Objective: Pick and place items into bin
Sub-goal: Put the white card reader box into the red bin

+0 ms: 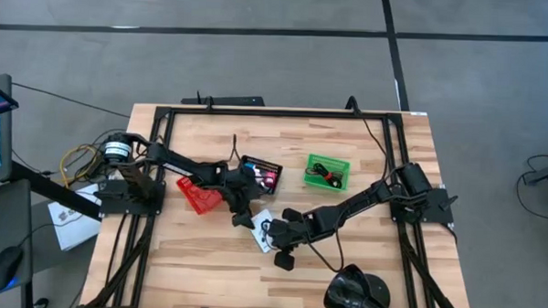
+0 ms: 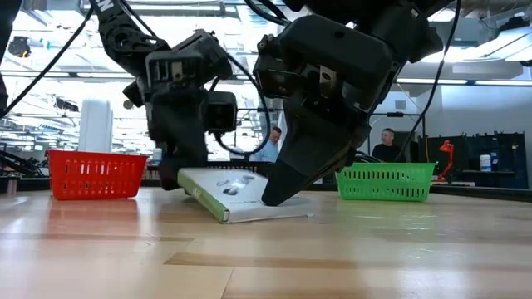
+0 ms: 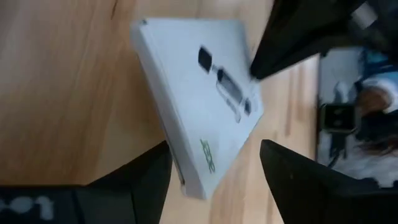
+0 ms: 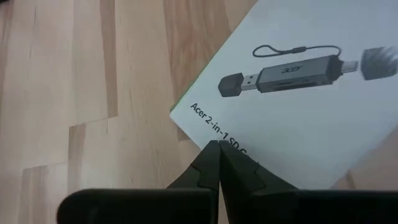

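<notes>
A white flat box (image 1: 263, 218) printed with a USB card reader lies mid-table. In the low view the white box (image 2: 237, 195) looks tilted, its near edge on the wood. My left gripper (image 3: 216, 148) is open and reaches in from the left. Its fingers stand on either side of one end of the box (image 3: 205, 106); whether they touch it, I cannot tell. My right gripper (image 4: 217, 146) is shut and comes from the right, with its tips on the box's printed face. None of the small loose pieces shows on the table. My right gripper presses its shut fingertips (image 2: 276, 195) on the box's printed top face, close to the edge by the "Acer 2-in-1" lettering (image 4: 208, 124). It comes slanting down from the table's right side. The box stays on the table under the tips.
A red basket (image 1: 198, 195) stands left of the box and a green basket (image 1: 328, 171) with a dark item inside stands far right of it. A black basket with pink and other coloured items inside lies behind. A glossy black lump (image 1: 356, 294) sits at the near edge. People stand in the room beyond.
</notes>
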### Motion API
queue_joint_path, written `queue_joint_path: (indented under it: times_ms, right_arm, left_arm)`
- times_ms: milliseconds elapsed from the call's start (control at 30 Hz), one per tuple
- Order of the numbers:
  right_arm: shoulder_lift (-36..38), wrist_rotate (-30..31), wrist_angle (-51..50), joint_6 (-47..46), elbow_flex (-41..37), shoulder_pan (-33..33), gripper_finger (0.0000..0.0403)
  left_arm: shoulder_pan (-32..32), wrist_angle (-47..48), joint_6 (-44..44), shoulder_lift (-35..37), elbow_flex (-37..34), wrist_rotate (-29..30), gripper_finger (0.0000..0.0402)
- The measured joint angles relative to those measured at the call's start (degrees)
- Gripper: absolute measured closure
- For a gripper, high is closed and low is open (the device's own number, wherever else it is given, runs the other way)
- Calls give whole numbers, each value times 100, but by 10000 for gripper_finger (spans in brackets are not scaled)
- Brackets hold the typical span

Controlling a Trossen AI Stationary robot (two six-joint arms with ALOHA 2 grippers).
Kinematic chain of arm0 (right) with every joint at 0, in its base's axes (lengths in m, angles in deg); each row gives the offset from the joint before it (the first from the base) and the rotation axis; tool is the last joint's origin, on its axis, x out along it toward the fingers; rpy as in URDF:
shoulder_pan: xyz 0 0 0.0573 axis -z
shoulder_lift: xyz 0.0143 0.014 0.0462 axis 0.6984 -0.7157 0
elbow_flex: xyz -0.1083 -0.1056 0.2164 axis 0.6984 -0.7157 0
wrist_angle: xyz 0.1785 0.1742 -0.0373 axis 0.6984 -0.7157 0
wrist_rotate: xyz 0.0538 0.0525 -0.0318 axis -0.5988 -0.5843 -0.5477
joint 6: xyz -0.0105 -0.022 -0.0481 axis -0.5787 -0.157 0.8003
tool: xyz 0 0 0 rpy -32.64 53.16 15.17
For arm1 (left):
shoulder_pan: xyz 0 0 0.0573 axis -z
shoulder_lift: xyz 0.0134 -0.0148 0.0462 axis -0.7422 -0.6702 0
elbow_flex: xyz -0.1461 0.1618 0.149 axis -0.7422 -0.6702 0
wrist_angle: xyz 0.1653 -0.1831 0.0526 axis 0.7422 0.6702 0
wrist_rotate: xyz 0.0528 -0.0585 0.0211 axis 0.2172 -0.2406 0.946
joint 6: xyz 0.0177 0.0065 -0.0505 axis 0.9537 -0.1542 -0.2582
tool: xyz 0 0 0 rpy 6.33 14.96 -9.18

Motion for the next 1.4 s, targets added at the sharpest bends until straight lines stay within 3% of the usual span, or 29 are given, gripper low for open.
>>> queue_joint_path:
  times_ms: [433, 600, 800, 933, 1033, 1200, 1400]
  right_arm:
    - [-11, 315, 177, 26, -9, 109, 403]
    - [-16, 325, 222, 199, -13, 154, 403]
    - [-50, 448, 692, 745, -33, 81, 403]
    - [-24, 543, 753, 620, -27, -32, 403]
    - [71, 477, 737, 453, -22, -189, 403]
    - [587, 629, 812, 413, 5, -560, 403]
    - [1189, 1526, 726, 606, 15, -851, 403]
  left_arm:
    - [154, -762, -139, 2, 0, -80, 168]
    - [153, -734, 241, 4, 0, 157, 182]
    - [152, -608, 554, 4, 0, 628, 270]
    - [149, -728, 549, 18, 7, 361, 362]
    - [147, -764, 306, 43, 9, 72, 376]
    - [121, -562, 152, 680, 7, -2, 370]
    - [19, 840, 553, 2485, 7, 371, 375]
